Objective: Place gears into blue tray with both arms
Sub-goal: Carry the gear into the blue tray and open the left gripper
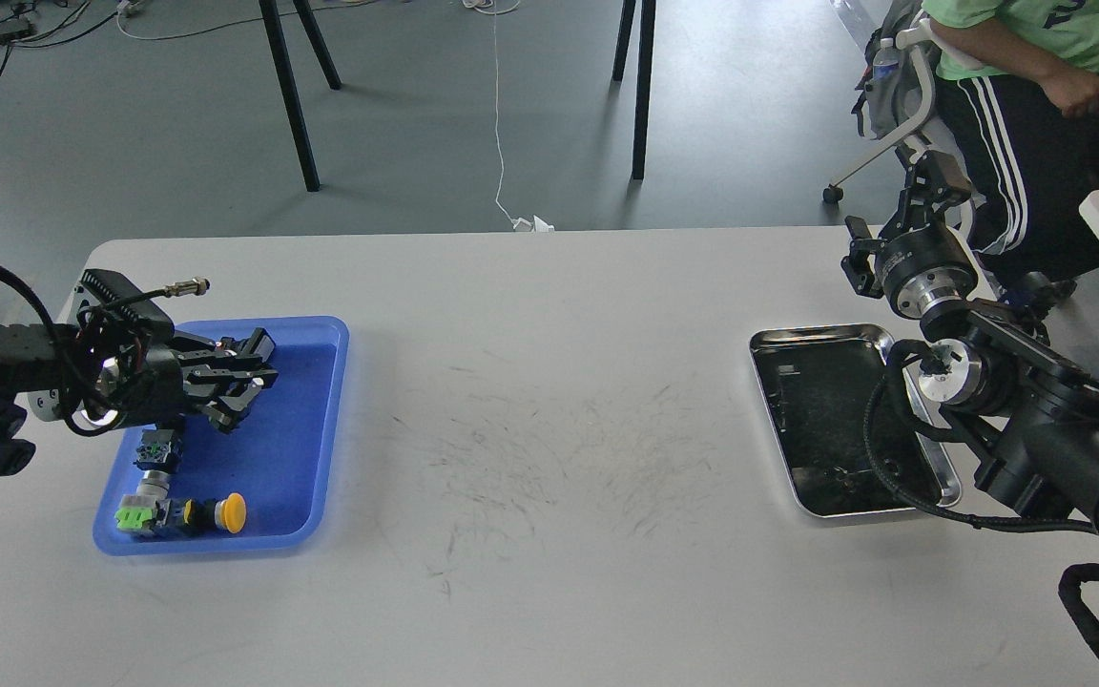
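A pale grey worktop (549, 458), scuffed with dark marks in the middle, carries the blue tray (301, 458) at the left and a shiny silver metal tray (821, 343) at the right, the two well apart. The left arm (25, 367) comes in low from the left edge, and the left gripper (244, 372) hangs over the far part of the blue tray, pointing right; its fingers look close together, but I cannot tell whether they hold anything. In the near-left corner of the blue tray lie push-button switches: one with a yellow cap (230, 512), a green-and-black one (141, 517) beside it, and another (156, 448) just below the gripper. The gears are too small to pick out in either tray. The right arm (1036, 401) rises from the near right, crossing the silver tray's right rim, and the right gripper (926, 186) stands beyond the worktop's far right edge, wide open and empty. A seated person in a green shirt (1036, 29) is at the far right.
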Available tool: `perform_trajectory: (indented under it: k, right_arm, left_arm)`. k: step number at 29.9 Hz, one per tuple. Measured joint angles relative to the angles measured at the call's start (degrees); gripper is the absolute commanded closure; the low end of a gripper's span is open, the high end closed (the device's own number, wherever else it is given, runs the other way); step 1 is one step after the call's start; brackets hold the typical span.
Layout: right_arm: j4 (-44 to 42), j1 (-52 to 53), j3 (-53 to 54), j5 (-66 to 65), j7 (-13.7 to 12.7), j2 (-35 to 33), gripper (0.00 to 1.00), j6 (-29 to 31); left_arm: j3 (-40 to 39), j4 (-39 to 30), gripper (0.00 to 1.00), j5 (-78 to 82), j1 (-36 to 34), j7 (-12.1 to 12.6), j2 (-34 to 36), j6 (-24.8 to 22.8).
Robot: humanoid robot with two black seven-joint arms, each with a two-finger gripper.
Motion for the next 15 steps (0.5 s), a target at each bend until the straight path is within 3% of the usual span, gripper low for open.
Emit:
perform_trajectory:
  k: [8, 13, 15]
  right_arm:
    - [0.0, 0.1, 0.0, -0.2, 0.0, -0.1, 0.03, 0.0]
    - [0.0, 0.2, 0.0, -0.2, 0.0, -0.1, 0.03, 0.0]
    - [0.0, 0.2, 0.0, -0.2, 0.0, -0.1, 0.03, 0.0]
  left_arm:
    - [-2.2, 0.4, 0.83, 0.0, 3.6, 0.0, 0.6, 0.0]
    - [-2.9, 0.6, 0.73, 0.0, 3.7, 0.0, 1.2, 0.0]
    - [-3.3, 0.6, 0.64, 0.0, 3.7, 0.0, 1.7, 0.0]
